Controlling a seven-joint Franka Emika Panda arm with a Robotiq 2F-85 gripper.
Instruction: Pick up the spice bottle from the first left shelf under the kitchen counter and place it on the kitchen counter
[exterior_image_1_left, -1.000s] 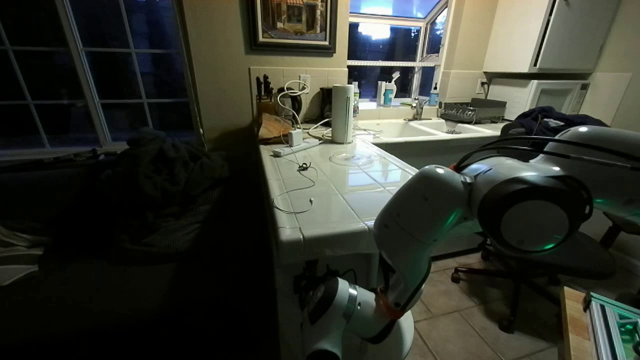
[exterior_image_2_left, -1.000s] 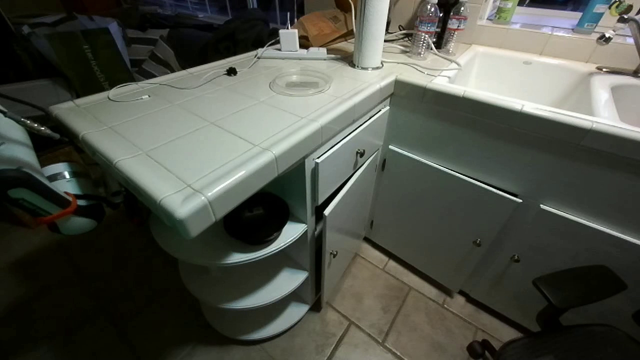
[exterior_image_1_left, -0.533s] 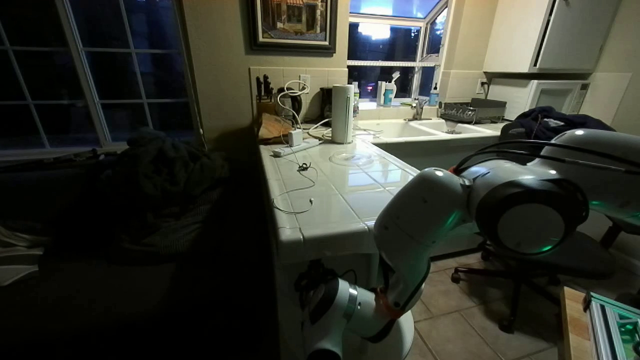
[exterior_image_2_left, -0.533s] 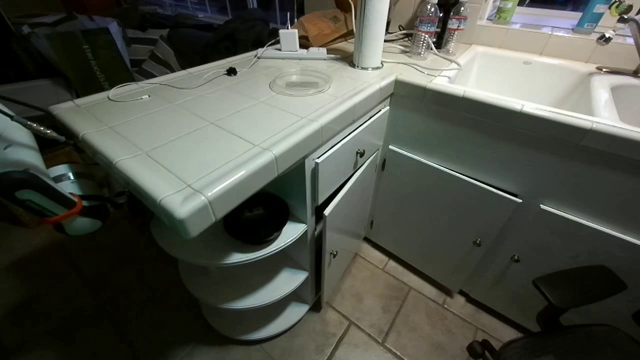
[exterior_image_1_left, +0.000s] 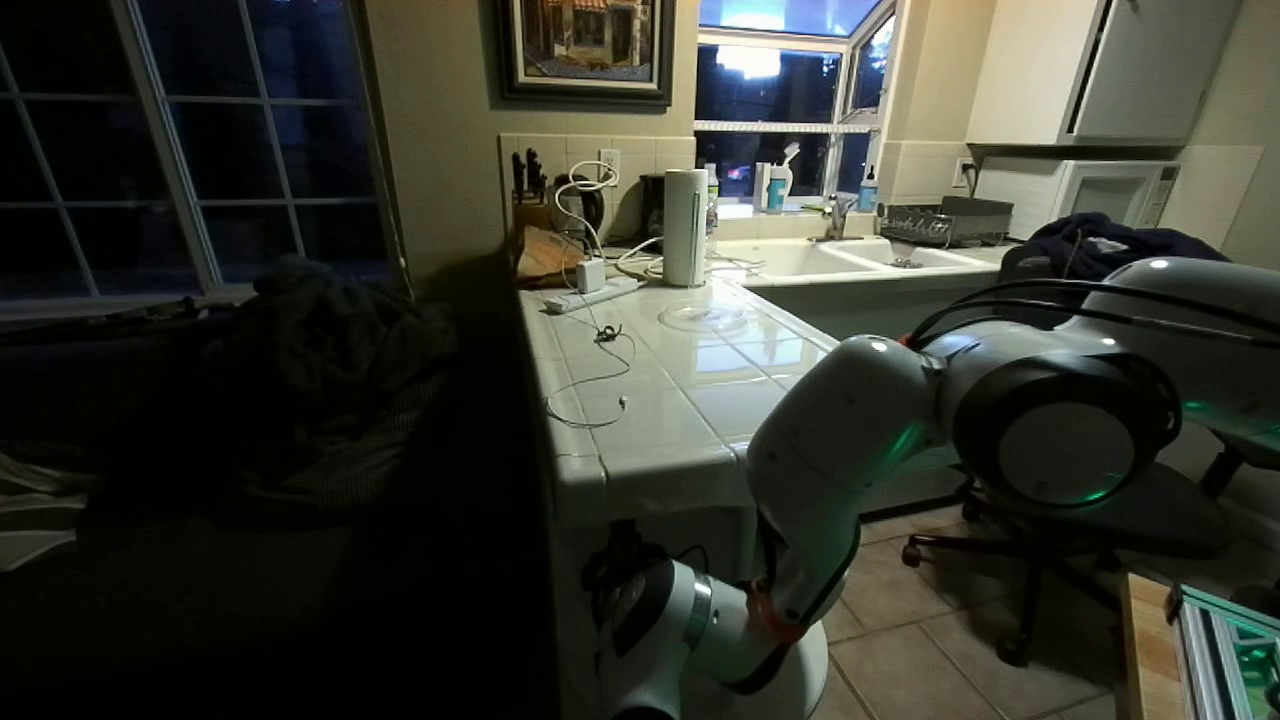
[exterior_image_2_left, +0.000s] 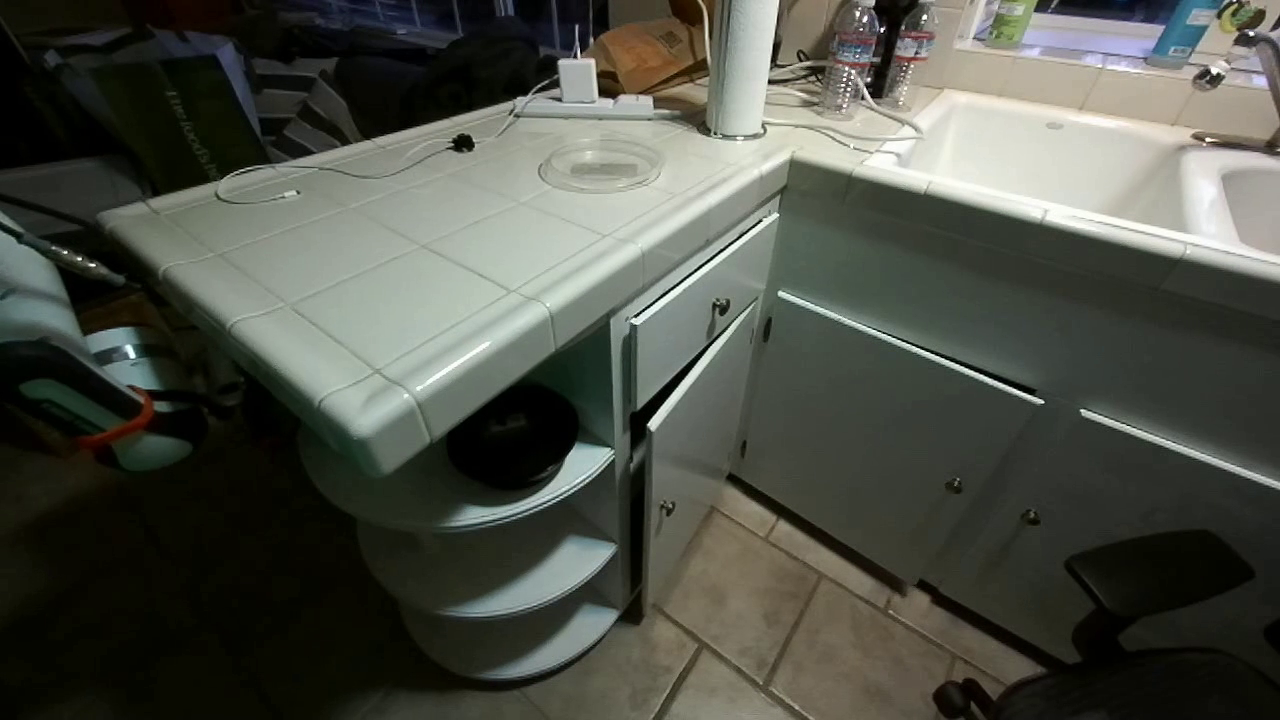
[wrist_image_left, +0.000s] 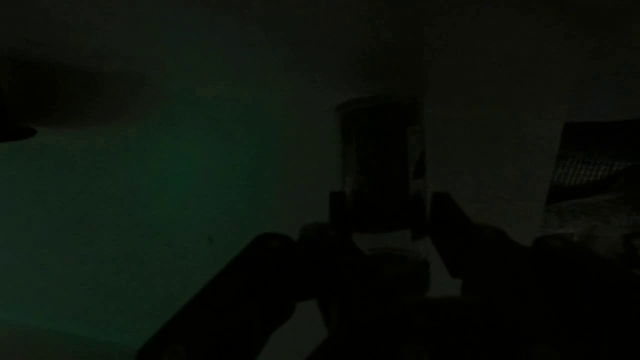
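Below near edge of kitchen counter (exterior_image_1_left: 670, 410), in an exterior view: arm's end (exterior_image_1_left: 655, 650). Wrist view: spice btl (wrist_image_left: 382, 162) btwn tips of gripper (wrist_image_left: 388, 210); v. dark, can't tell if it's clenched.

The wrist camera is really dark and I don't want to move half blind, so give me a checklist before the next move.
1. Bottle within the gripper: ok, it shows between the fingertips.
2. Firm grip: cannot tell, too dark to judge contact.
3. Wrist view bright enough: not ok, nearly black.
4. Kitchen counter free of loose items: not ok, a white cable and clear round dish lie on it.
5. Cabinet door below it shut: not ok, ajar.
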